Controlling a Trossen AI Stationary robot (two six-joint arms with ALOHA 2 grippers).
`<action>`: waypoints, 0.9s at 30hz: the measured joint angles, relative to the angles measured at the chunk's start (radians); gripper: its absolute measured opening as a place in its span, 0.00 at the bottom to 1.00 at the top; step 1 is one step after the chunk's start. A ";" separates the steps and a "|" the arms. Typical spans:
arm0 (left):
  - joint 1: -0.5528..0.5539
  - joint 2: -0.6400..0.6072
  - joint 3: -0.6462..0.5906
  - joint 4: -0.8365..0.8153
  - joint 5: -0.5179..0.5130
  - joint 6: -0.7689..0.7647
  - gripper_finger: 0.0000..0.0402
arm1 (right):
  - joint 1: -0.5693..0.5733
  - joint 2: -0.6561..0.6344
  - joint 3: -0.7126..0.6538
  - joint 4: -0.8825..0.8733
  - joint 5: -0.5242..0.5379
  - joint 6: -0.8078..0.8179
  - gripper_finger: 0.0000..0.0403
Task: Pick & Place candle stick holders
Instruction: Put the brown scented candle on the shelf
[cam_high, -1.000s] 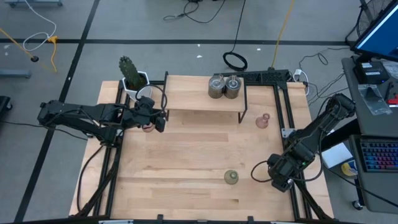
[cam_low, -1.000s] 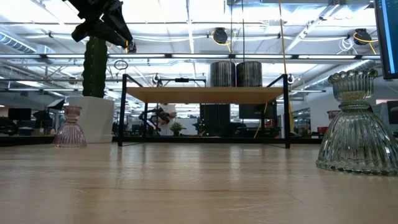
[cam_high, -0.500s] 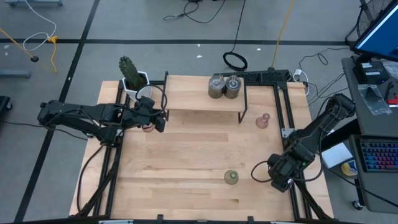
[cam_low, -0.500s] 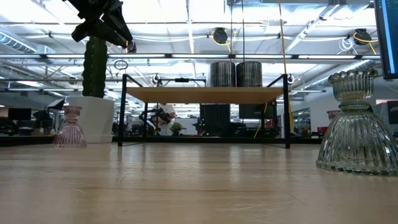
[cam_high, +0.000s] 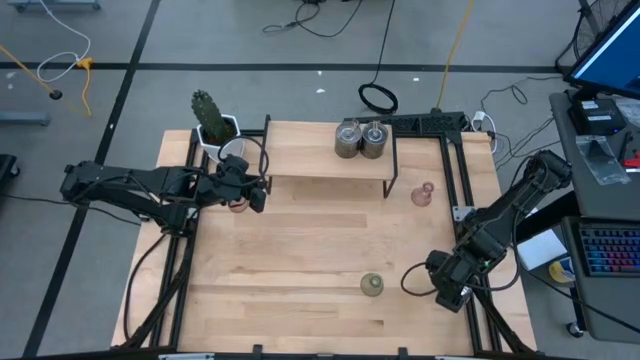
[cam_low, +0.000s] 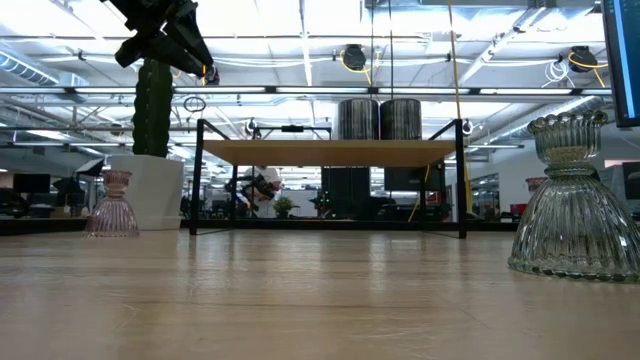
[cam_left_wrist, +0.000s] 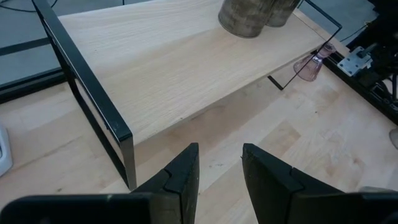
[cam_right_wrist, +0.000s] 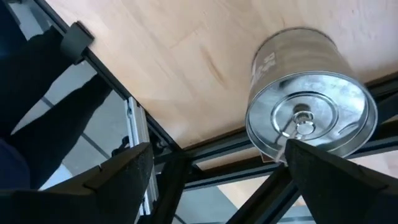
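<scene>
A silvery holder (cam_right_wrist: 305, 124) sits below and beyond the right gripper's (cam_high: 437, 290) wide-open jaws at the table's (cam_high: 300, 260) edge. An olive holder (cam_high: 372, 285) stands just beside them. The left gripper (cam_left_wrist: 219, 177), jaws slightly parted and empty, faces the shelf (cam_left_wrist: 186, 68) bearing two silvery holders (cam_high: 360, 139).

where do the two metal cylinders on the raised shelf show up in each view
high view: metal cylinders side by side at the far right end of the wooden shelf.
low view: upper centre, standing on the shelf.
left wrist view: cut off by the top edge, at the shelf's far end.
right wrist view: not in it; the lone silvery cylinder there is another one.
shared landmark: the black-framed shelf.
</scene>
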 joint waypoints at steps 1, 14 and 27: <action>0.000 0.000 0.000 0.000 0.000 0.000 0.30 | 0.000 0.000 0.000 0.000 -0.001 0.001 0.89; 0.000 0.000 0.000 0.000 0.000 0.000 0.30 | 0.000 0.000 0.000 -0.029 -0.049 0.148 0.98; 0.000 0.000 0.000 0.000 0.000 0.000 0.30 | 0.000 0.000 0.000 -0.144 -0.049 0.159 0.99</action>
